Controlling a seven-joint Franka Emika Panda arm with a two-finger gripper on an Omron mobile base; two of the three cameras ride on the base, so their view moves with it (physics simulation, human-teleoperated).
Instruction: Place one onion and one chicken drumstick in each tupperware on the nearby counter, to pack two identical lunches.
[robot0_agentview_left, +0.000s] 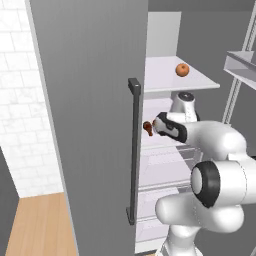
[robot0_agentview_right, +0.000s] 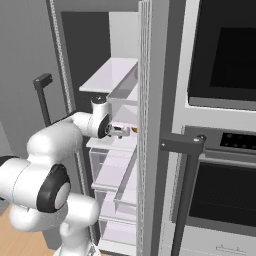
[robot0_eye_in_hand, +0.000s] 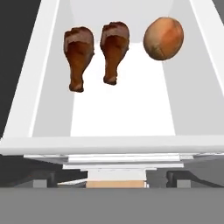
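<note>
In the hand view two dark reddish-brown chicken drumsticks (robot0_eye_in_hand: 78, 54) (robot0_eye_in_hand: 114, 50) lie side by side on a white fridge shelf (robot0_eye_in_hand: 122, 109), thick ends away from me. An orange-brown onion (robot0_eye_in_hand: 162, 38) rests to their right on the same shelf. My gripper (robot0_eye_in_hand: 111, 181) is open at the shelf's front lip, short of all three, with nothing between its fingers. From the left base view the gripper (robot0_agentview_left: 156, 125) reaches into the fridge beside a drumstick (robot0_agentview_left: 148, 128), and another onion (robot0_agentview_left: 182, 69) sits on the shelf above. The tupperware and the counter are out of view.
The fridge's grey left door (robot0_agentview_left: 90, 125) stands open with a tall dark handle (robot0_agentview_left: 134, 150) close to my arm. The right door (robot0_agentview_right: 152, 125) is edge-on with its handle (robot0_agentview_right: 182, 145). A built-in oven (robot0_agentview_right: 225, 55) stands to the right. Lower fridge shelves (robot0_agentview_right: 117, 175) sit below.
</note>
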